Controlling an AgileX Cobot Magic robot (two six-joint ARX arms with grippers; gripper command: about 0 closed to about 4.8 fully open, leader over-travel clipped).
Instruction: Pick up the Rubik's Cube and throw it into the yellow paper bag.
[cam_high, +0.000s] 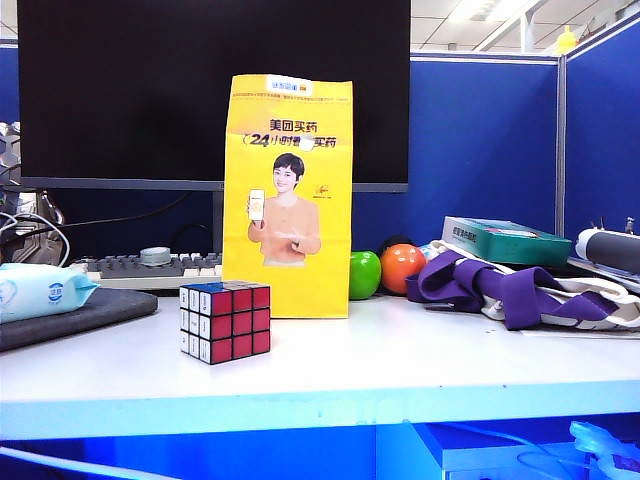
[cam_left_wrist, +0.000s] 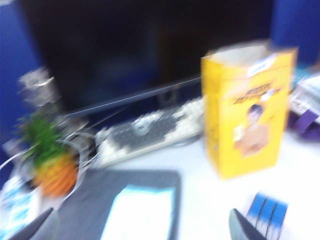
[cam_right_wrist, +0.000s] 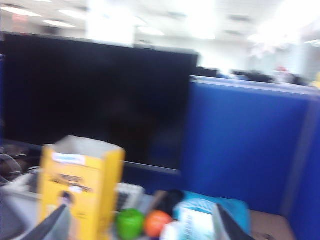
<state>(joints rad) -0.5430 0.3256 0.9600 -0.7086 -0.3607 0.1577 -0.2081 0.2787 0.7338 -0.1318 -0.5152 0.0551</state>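
Note:
The Rubik's Cube (cam_high: 226, 321) stands on the white table in front of the yellow paper bag's left corner, red face toward the exterior camera, blue on top. The yellow paper bag (cam_high: 290, 200) is upright behind it with its top open. No gripper shows in the exterior view. In the blurred left wrist view my left gripper (cam_left_wrist: 142, 227) is open and holds nothing; the cube (cam_left_wrist: 269, 212) sits just past one finger and the bag (cam_left_wrist: 247, 110) is farther off. My right gripper (cam_right_wrist: 141, 225) is open and empty, raised and looking level at the bag (cam_right_wrist: 80, 185).
A keyboard (cam_high: 150, 268) and a black monitor (cam_high: 210, 90) stand behind the bag. A wipes pack (cam_high: 40, 290) lies on a dark pad (cam_high: 80, 315) at the left. A green ball (cam_high: 364, 275), orange ball (cam_high: 402, 268), purple-white cloth (cam_high: 520, 290) and teal box (cam_high: 505, 240) fill the right.

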